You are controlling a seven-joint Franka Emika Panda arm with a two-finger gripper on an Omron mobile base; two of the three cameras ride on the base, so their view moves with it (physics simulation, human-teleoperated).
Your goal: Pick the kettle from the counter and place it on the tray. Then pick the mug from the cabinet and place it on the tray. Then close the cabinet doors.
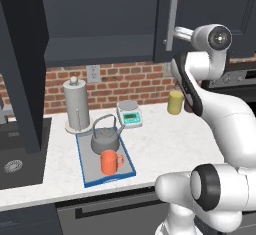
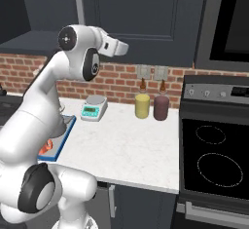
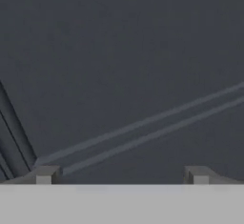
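Near the lower left of the left base view, the tray (image 1: 129, 171) lies on the counter (image 1: 165, 139) with the kettle (image 1: 105, 140) standing on its far half and the mug (image 1: 110, 162) on its near half, just in front of the kettle and close to touching it, the loop handle turned to the right. Behind the tray stands a paper-towel holder (image 1: 77, 105), and to the right of that a small white kitchen scale (image 1: 130, 114) whose green display is too small to read; no writing can be made out anywhere. A yellow canister (image 1: 175, 102) sits further right by the brick wall, and in the right base view a maroon canister (image 2: 161, 107) stands just beside it. At the upper left the cabinet (image 1: 95, 24) shows its dark inside, one of the cabinet doors (image 1: 22, 64) swung out at the far left edge. The gripper (image 3: 122, 176) is raised to the upper middle of the frame, close against the other navy door panel beside its silver bar handle (image 1: 171, 18). In the hand view the two fingertips (image 3: 45, 175) stand far apart with nothing between them, facing flat navy panel.
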